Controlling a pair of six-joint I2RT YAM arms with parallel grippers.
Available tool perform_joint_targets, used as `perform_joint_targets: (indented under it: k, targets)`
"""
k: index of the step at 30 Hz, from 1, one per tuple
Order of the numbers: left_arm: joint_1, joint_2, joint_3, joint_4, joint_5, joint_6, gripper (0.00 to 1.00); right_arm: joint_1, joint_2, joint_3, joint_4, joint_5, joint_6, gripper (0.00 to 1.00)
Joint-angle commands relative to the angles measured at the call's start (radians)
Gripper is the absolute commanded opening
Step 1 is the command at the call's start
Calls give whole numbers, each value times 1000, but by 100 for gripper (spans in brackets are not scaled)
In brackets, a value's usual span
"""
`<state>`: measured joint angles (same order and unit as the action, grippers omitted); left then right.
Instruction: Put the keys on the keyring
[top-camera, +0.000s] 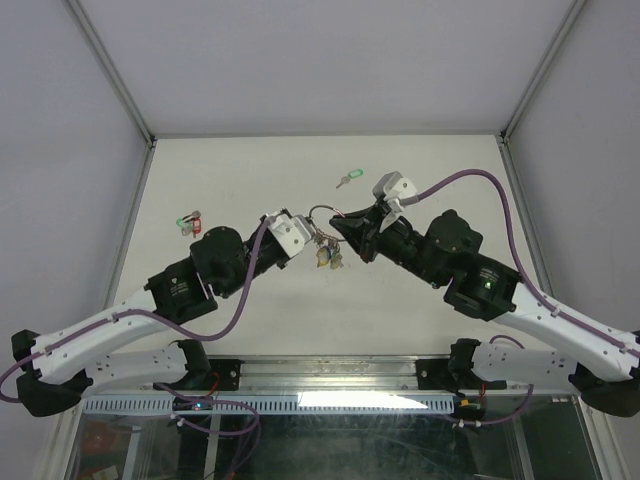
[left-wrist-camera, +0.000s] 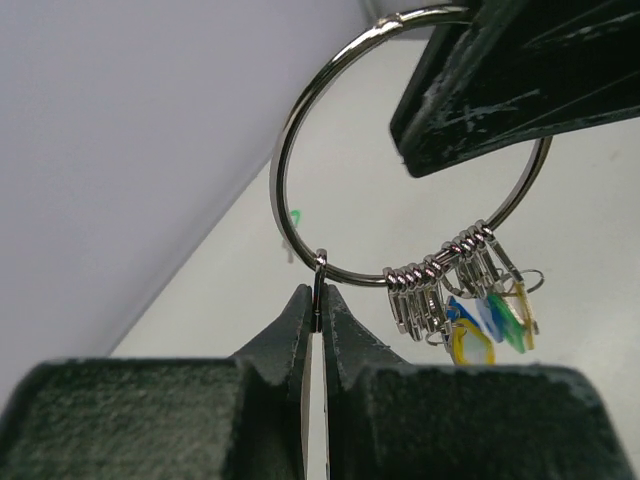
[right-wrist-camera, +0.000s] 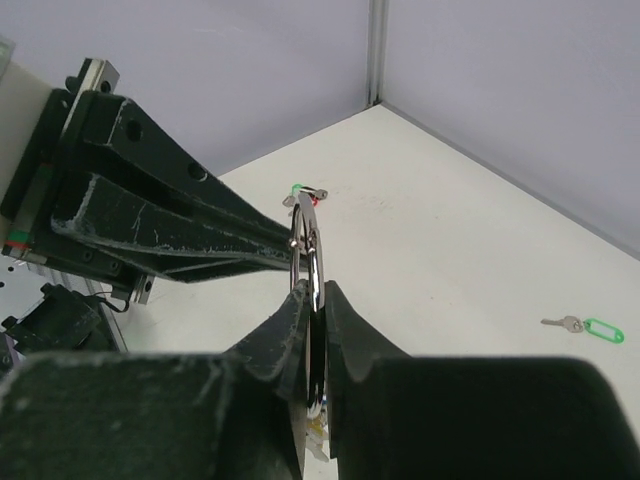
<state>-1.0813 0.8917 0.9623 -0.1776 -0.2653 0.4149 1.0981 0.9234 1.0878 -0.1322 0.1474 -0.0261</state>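
The silver keyring (top-camera: 320, 211) hangs in the air between both grippers, above the middle of the table. My left gripper (left-wrist-camera: 318, 300) is shut on a thin metal piece at the ring's (left-wrist-camera: 288, 150) lower edge. My right gripper (right-wrist-camera: 312, 300) is shut on the ring's (right-wrist-camera: 314, 250) opposite side; its fingers (left-wrist-camera: 480, 90) show dark in the left wrist view. Several clips with blue, yellow and green tags (left-wrist-camera: 480, 325) hang from the ring. A loose key with a green tag (top-camera: 347, 178) lies on the table behind the grippers and also shows in the right wrist view (right-wrist-camera: 600, 329).
Two more loose keys, one with a red tag and one with a green tag (top-camera: 189, 220), lie at the table's left side, also in the right wrist view (right-wrist-camera: 305, 192). White walls with metal posts close the table at the back and sides. The left gripper's fingers (right-wrist-camera: 180, 215) cross the right wrist view.
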Motion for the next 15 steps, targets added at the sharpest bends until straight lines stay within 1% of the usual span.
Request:
perform_joint_targets:
  k: [1,3,7,11,15]
  targets:
    - [6,32,89,-116,-161,156,0,-1,-34,3,48,42,-17,12]
    - [6,35,81,-114,-188,219,0,-1,-35,3,51,46,-18,16]
    - [6,3,26,-40,-214,334,0,0,-35,11,42,44,-23,23]
    - [6,-54,-48,35,-185,484,0,-1,-43,10,32,41,-25,24]
    - [6,-109,-135,75,-156,675,0,-1,-57,-5,32,57,-28,25]
